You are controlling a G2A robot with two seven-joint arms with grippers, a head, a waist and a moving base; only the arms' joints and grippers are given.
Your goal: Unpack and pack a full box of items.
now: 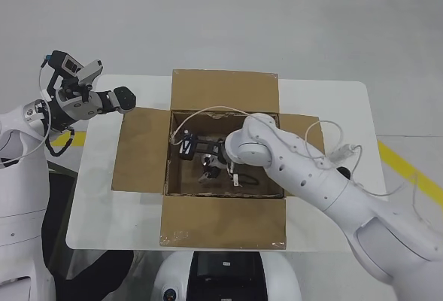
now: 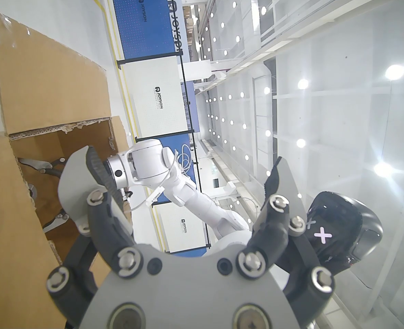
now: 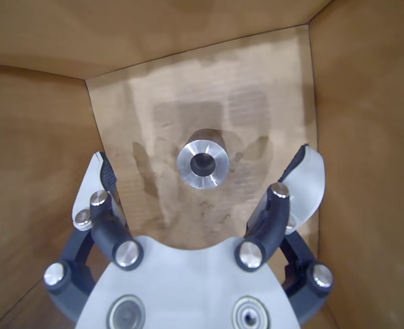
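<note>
An open cardboard box (image 1: 223, 92) stands in the middle of the white table (image 1: 101, 218), its four flaps folded outward. My right gripper (image 1: 196, 154) is down inside the box, toward its left wall. In the right wrist view it (image 3: 202, 155) is open, with a short metal cylinder (image 3: 202, 164) with a centre hole lying on the box floor between its fingers, touching neither. My left gripper (image 1: 125, 98) hangs over the table's far left corner, outside the box. It (image 2: 183, 160) is open and holds nothing.
The box's left flap (image 1: 140, 150) sticks out above the table under the left arm's side. Box walls (image 3: 366, 138) close in around the right gripper. A white cable (image 1: 334, 150) loops along the right arm. Bare table lies left and right of the box.
</note>
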